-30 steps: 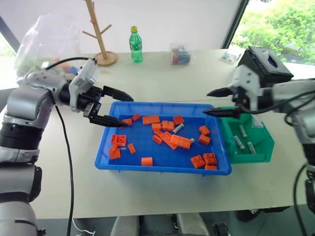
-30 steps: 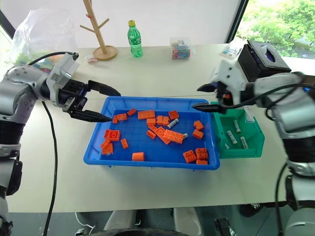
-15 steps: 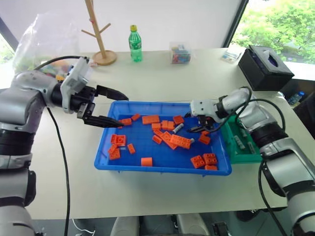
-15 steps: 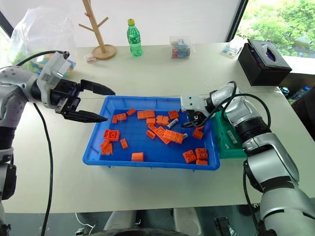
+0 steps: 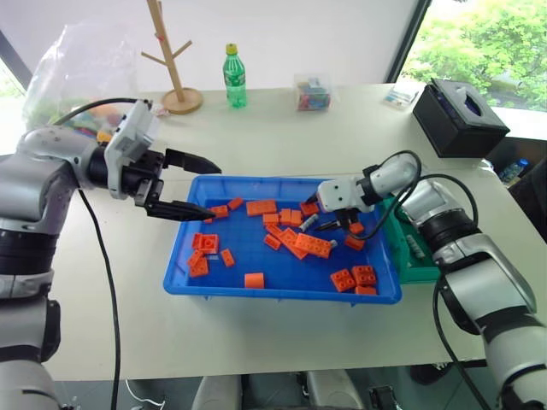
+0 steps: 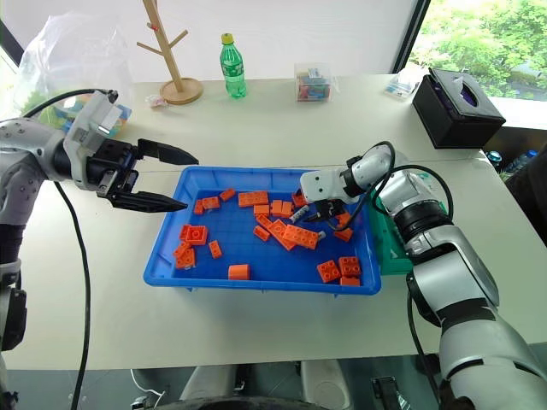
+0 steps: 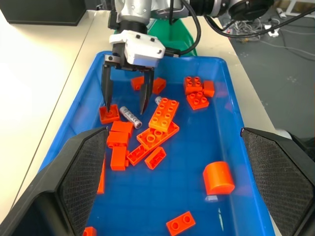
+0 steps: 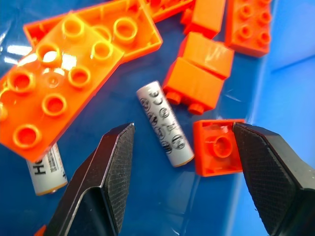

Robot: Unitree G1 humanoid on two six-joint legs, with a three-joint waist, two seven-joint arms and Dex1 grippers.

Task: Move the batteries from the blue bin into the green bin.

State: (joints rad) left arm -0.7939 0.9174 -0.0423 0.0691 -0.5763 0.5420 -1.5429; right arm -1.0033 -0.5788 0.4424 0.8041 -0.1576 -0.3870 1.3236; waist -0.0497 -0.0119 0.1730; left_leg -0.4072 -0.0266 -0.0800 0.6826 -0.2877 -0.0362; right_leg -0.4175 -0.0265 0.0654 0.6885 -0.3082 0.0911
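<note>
Step in hand: you are on the approach to a pick. Your right gripper (image 7: 125, 102) hangs in the blue bin (image 5: 214, 287), centre-right of the head view, jaws part open and empty, straddling one battery (image 8: 164, 123) that lies flat between the fingers, apart from both. A single-stud orange brick (image 8: 218, 146) sits just beside that battery, inside the span of the jaws; my reading is that you need to close on the battery alone, then lift and carry it right to the green bin (image 5: 412, 266).

Second battery (image 8: 46, 168) lies half under a big orange plate (image 8: 59, 81).

Blue bin: scattered orange bricks plus these batteries. Green bin: mostly hidden behind your right arm.

Left gripper (image 5: 198, 184) hovers at the blue bin's upper-left corner, open, empty.
</note>
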